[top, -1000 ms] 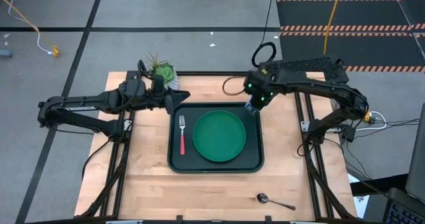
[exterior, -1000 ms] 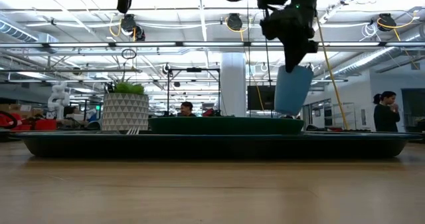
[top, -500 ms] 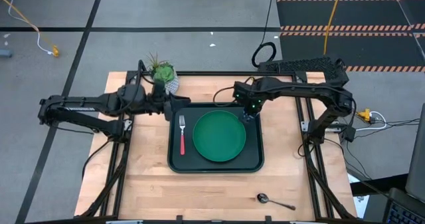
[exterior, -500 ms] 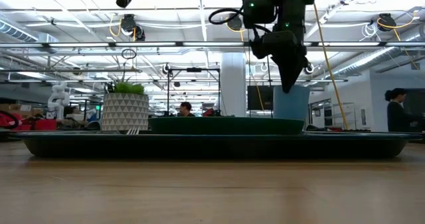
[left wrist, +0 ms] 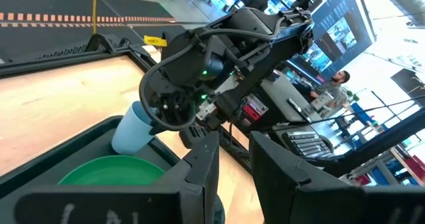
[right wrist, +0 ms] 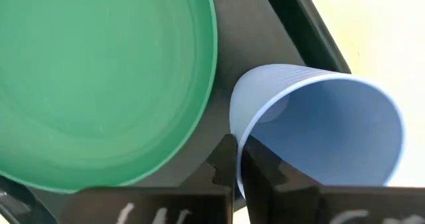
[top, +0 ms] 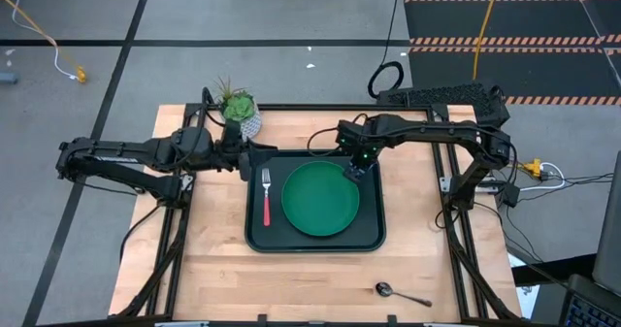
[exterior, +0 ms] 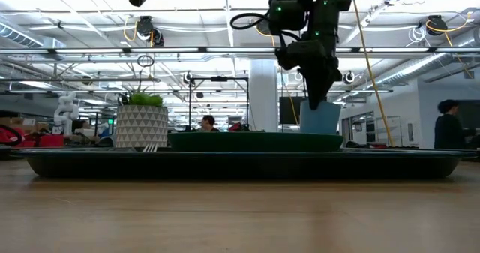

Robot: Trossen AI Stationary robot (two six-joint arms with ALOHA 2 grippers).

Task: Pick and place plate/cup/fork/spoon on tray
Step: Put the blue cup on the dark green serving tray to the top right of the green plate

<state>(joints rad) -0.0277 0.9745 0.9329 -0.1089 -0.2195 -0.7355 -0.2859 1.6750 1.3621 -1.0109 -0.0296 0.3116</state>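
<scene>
The dark tray (top: 314, 248) lies mid-table. The green plate (top: 320, 198) rests flat in it, and the pink-handled fork (top: 266, 197) lies in it to the plate's left. The silver spoon (top: 399, 292) lies on the table near the front edge. My right gripper (top: 355, 168) is shut on the light-blue cup (right wrist: 319, 127) over the tray's far right corner, beside the plate's rim (right wrist: 211, 64). The cup also shows in the low view (exterior: 320, 118). My left gripper (left wrist: 232, 167) is open and empty above the tray's far left corner. My right gripper pinches the cup's wall at the rim (right wrist: 239, 147), one finger inside the cup and one outside. The fingers come from above, slanting down. The cup is tilted, its base (right wrist: 262, 94) down toward the tray floor. The plate hides whether the base touches the tray.
A white patterned plant pot (top: 241, 116) stands on the table just beyond the tray's far left corner, close to my left gripper. Bare wood lies to the tray's left, right and near sides. People stand in the room behind.
My right gripper has gone down and toward the table's left and near side with the cup, which has sunk from well above the tray to the level of the plate's rim at the far right corner. My left gripper has moved slightly toward the table's near side.
</scene>
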